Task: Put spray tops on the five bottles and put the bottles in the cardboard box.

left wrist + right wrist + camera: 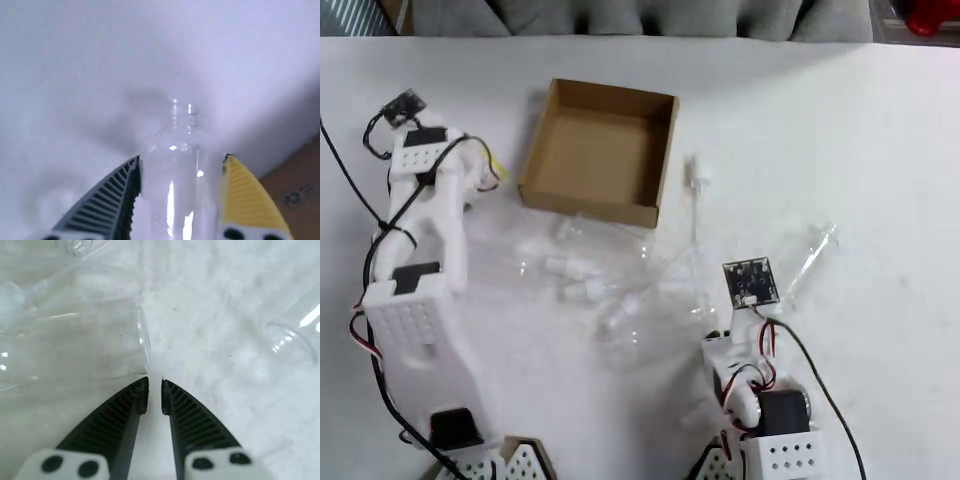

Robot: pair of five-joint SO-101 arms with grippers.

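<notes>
**Clear plastic bottle pinched, neck still bare**

Grey and yellow jaws of the left gripper (181,160) are clamped on the body of a transparent bottle (181,130). Its open threaded neck points away from the wrist and has no spray top on it. The bottle is probably very light, thin-walled and slick. A hard squeeze would likely dent it and a weak one would let it twist, so the straight body below the shoulder looks like the safest hold. Just beyond it is the white table (75,75), with a corner of the cardboard box (295,192) beside it.

The right gripper (154,382) is pressed almost together and pinches nothing. It hangs low over the table, its tips just beside the base of a lying bottle (75,345), and another bottle (295,335) lies apart from it.

From above, loose bottles (585,280) lie scattered near the box's front wall, and a spray top (696,180) with its thin tube lies beside the box.
</notes>
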